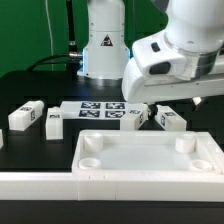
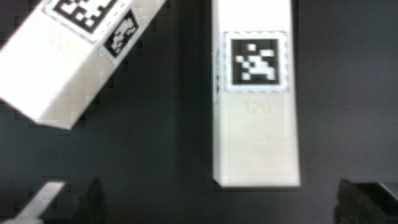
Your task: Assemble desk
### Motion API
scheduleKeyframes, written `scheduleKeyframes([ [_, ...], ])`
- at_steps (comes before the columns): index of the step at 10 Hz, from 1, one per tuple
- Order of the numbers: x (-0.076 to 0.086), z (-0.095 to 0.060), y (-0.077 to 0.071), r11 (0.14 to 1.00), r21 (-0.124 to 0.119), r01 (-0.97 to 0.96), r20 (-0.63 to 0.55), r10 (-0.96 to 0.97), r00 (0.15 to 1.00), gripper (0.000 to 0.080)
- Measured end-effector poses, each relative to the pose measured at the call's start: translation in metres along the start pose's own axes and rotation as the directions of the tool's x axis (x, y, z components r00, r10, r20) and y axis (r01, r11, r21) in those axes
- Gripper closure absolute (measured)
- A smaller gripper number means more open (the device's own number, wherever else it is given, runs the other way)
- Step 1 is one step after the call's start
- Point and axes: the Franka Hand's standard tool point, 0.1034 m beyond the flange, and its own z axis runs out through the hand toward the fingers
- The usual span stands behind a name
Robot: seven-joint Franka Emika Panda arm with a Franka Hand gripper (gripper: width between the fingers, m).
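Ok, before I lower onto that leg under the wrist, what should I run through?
1. Gripper open and empty: ok.
2. Leg under the wrist lying flat, tag up: ok.
3. That leg apart from the tilted leg beside it: ok.
4. Leg centred between the fingers: not ok, it sits toward one finger and only its end reaches them.
5. Desk top, corner sockets empty: ok.
6. Height above the leg: cannot tell.

The white slab (image 1: 150,165) lies near the marker board (image 1: 100,111), with a leg (image 1: 22,116) at the exterior view's left.
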Motion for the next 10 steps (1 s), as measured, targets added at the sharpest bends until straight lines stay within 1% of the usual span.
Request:
scheduleKeyframes([
  [1, -0.004, 0.002, -0.001, 1.0, -0.001, 0.001, 0.063, -0.001, 0.998, 0.015],
  [2, -0.005, 0.004, -0.002, 1.0, 0.002, 0.001, 0.118, -0.001, 0.993, 0.015],
  [4, -0.007, 0.008, -0.002, 1.0, 0.011, 0.002, 0.269, -0.005, 0.963, 0.015],
  [5, -0.008, 0.013, -0.004, 0.999, -0.02, -0.036, 0.315, 0.041, 0.948, 0.015],
  [6, -0.015, 0.016, -0.008, 0.999, -0.023, -0.031, 0.4, 0.037, 0.916, 0.015],
  [7, -0.012, 0.017, -0.01, 0.999, -0.018, -0.036, 0.471, 0.04, 0.881, 0.015],
  [8, -0.008, 0.021, -0.01, 0.999, -0.016, -0.033, 0.514, 0.037, 0.857, 0.015],
  [9, -0.006, 0.027, -0.012, 0.999, -0.016, -0.03, 0.531, 0.034, 0.847, 0.015],
  [10, -0.002, 0.03, -0.012, 1.0, -0.013, -0.027, 0.516, 0.03, 0.856, 0.015],
])
